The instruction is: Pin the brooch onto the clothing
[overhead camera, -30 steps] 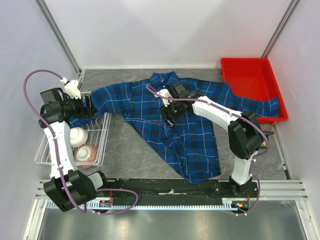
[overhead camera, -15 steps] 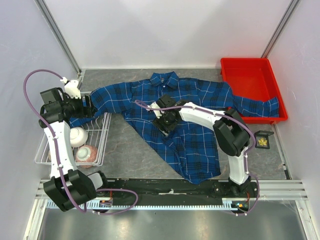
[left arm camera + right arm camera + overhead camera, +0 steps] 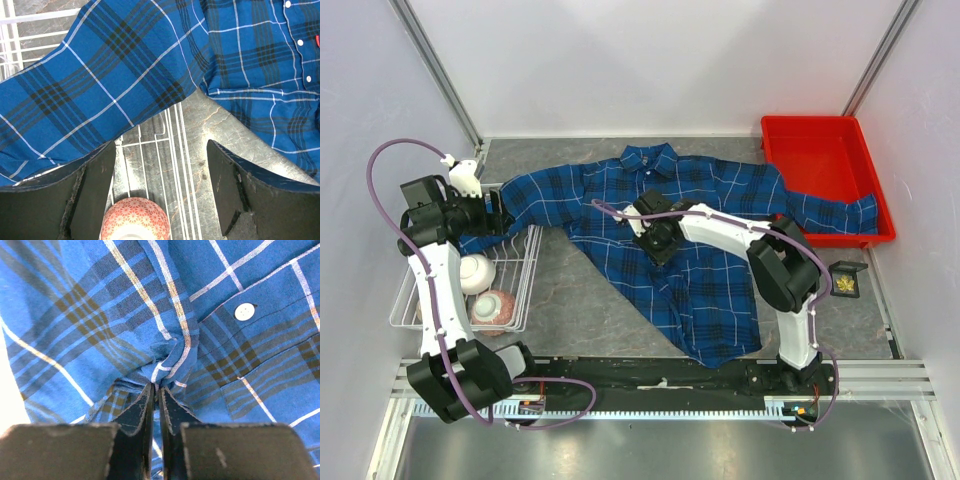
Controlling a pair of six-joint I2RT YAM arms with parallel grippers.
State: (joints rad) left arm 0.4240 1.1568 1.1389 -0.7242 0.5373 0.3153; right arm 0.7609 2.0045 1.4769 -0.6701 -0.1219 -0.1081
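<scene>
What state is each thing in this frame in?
Blue-and-black plaid shirt: spread flat, one fold pinched up.
Right gripper: shut on the shirt fold.
Left gripper: open, holding nothing.
Gold leaf brooch: unpinned, on a black holder off the shirt.
Red plastic tray: a sleeve draped over its rim.

The shirt (image 3: 720,270) is blue-and-black plaid crossed by thin white lines, with white buttons (image 3: 244,311). The tray (image 3: 820,150) is plain red, the bowl (image 3: 134,220) red-and-white floral, the wire basket (image 3: 150,142) white, the table (image 3: 590,320) mottled grey, the brooch (image 3: 847,284) gold-yellow.

Blue plaid shirt (image 3: 720,290) lies spread, gold brooch (image 3: 844,285) apart.
</scene>
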